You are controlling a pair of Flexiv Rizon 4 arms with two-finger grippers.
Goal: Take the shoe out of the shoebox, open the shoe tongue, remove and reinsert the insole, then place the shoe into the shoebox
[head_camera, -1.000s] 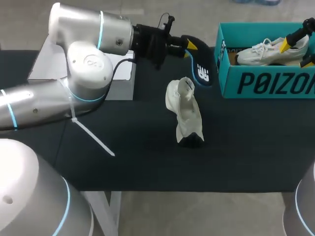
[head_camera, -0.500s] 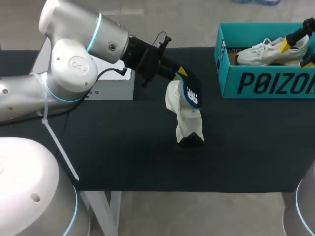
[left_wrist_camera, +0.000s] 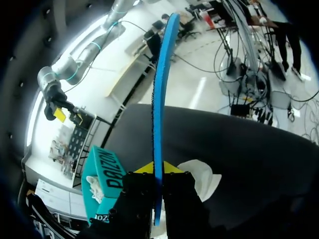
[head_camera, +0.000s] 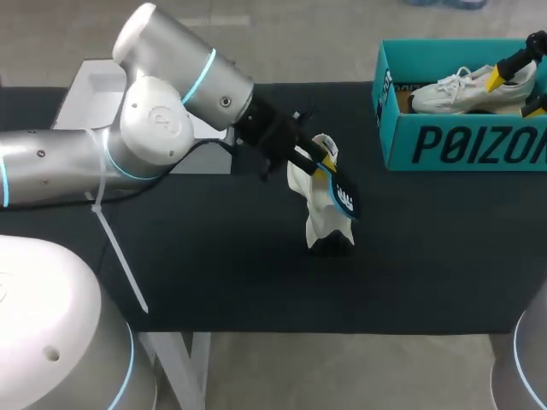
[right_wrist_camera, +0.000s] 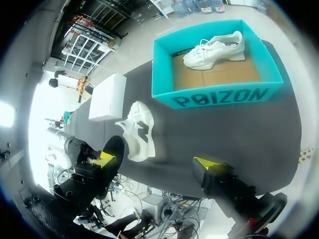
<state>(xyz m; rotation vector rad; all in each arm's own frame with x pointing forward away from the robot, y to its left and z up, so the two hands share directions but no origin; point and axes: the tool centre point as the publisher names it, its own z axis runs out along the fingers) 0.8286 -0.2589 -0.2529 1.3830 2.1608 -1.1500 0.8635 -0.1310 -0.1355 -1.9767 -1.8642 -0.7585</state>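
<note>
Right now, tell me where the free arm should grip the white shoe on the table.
Grip the shoe across its middle, probably from the box side: it is slim there.

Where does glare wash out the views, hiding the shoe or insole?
Head view: even light, white shoe plain on the dark table. Left wrist view: room beyond washed out, blue insole clear. Right wrist view: glare only beyond the table.
</note>
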